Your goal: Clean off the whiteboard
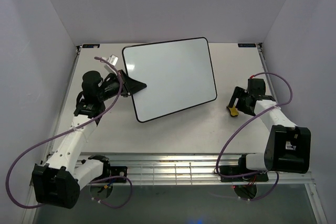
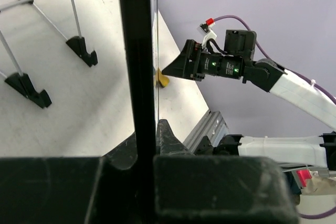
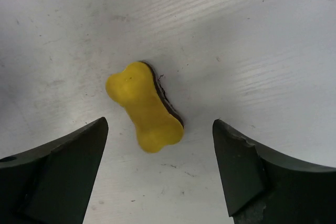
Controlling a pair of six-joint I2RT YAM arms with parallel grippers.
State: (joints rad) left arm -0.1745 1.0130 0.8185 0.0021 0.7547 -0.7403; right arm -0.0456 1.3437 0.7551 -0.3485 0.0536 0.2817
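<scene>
The whiteboard [image 1: 170,77], white with a thin black frame, is tilted above the table's middle; no marks show on its face in the top view. My left gripper [image 1: 131,85] is shut on its left edge; in the left wrist view the black frame [image 2: 135,51] runs between my jaws [image 2: 144,135], and the wire stand [image 2: 47,40] shows behind the board. The yellow bone-shaped eraser [image 1: 232,110] lies on the table to the board's right. My right gripper [image 1: 234,103] is open just above it, and the eraser [image 3: 144,106] lies free between my fingers [image 3: 160,124].
A metal rail [image 1: 173,163] runs along the table's near edge. Grey walls close in the left, back and right sides. Purple cables [image 1: 68,129] loop off both arms. The right arm [image 2: 220,64] shows past the board's edge in the left wrist view.
</scene>
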